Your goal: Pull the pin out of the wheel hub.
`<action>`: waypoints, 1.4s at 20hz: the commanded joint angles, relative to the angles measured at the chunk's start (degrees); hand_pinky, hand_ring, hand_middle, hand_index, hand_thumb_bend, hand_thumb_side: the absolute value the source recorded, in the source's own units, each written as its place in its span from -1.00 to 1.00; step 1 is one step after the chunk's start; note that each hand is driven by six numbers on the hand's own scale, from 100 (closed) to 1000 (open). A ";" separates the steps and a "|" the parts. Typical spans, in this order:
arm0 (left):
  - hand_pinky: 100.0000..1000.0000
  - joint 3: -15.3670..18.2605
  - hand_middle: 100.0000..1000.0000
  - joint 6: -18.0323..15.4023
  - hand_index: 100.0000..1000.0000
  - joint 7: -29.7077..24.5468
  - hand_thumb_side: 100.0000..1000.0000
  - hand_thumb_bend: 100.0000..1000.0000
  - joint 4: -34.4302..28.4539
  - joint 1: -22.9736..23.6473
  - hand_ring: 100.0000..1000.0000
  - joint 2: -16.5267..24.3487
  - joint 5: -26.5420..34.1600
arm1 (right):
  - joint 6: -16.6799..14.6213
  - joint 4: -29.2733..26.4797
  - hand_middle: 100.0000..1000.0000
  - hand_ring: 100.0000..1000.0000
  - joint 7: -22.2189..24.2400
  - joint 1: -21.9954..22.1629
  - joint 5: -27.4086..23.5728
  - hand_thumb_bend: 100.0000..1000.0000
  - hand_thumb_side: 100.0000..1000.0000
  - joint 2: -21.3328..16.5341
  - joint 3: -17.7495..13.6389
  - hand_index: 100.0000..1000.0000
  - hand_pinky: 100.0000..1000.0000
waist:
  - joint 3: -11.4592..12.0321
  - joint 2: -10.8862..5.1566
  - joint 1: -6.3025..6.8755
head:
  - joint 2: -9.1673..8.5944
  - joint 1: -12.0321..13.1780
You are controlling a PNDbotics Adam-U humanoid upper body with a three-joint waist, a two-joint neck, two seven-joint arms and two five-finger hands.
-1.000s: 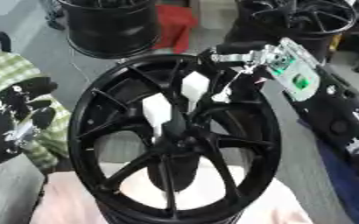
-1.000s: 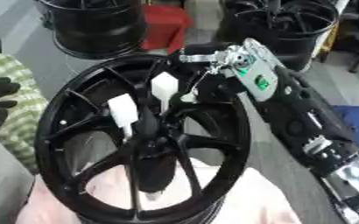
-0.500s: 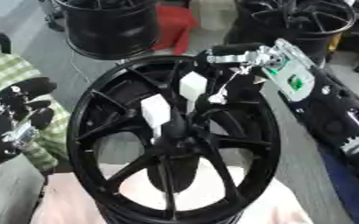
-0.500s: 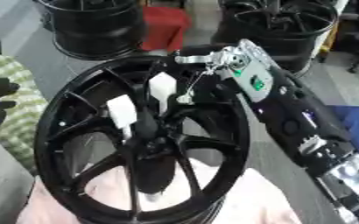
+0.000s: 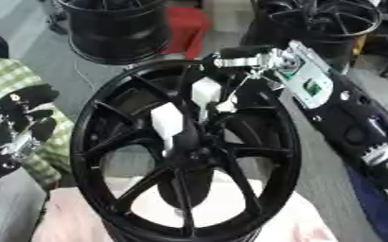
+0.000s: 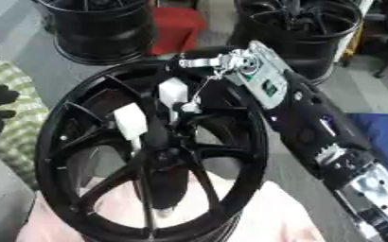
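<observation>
A large black wheel hub stands tilted in the middle, spokes facing me. Two white block-like pins show near its centre: one on a left spoke and one just above the hub's middle. My right hand comes in from the upper right and sits over the wheel's top rim, above and to the right of the upper white pin. A thin wire runs from it down toward a small white piece. My left hand rests open at the left edge, away from the wheel.
Other black wheels stand behind, at upper left and upper right, with a red box between them. A green checked cloth lies on the left; pale pink fabric lies under the wheel. A blue surface shows on the right.
My right hand has shifted a little to the left along the wheel's top rim. The white pins and my left hand stay about where they were.
</observation>
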 commanded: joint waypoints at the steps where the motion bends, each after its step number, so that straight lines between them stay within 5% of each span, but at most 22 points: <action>1: 0.78 -0.10 0.60 -0.12 0.79 -0.24 -0.02 -0.31 -1.08 -0.45 0.87 0.67 0.23 | -6.85 -1.28 0.51 0.63 7.92 -1.62 -0.68 -0.63 -0.66 -0.58 -0.24 0.74 0.51 | 0.03 -0.73 0.21 | -0.33 -0.29; 11: 0.78 -0.12 0.60 -0.13 0.80 -0.37 -0.01 -0.32 -1.05 -0.44 0.88 0.66 0.24 | -5.10 -2.32 0.34 0.52 8.03 -1.85 -2.61 -0.68 -0.66 -0.68 0.52 0.62 0.45 | 0.02 -0.82 0.18 | -0.23 -0.90; 28: 0.78 -0.10 0.60 -0.10 0.80 -0.32 -0.01 -0.33 -1.11 -0.47 0.88 0.67 0.24 | -5.81 0.99 0.47 0.53 8.03 -1.58 1.39 -0.72 -0.69 -0.40 0.04 0.74 0.44 | 0.11 -0.76 0.17 | -0.28 -1.16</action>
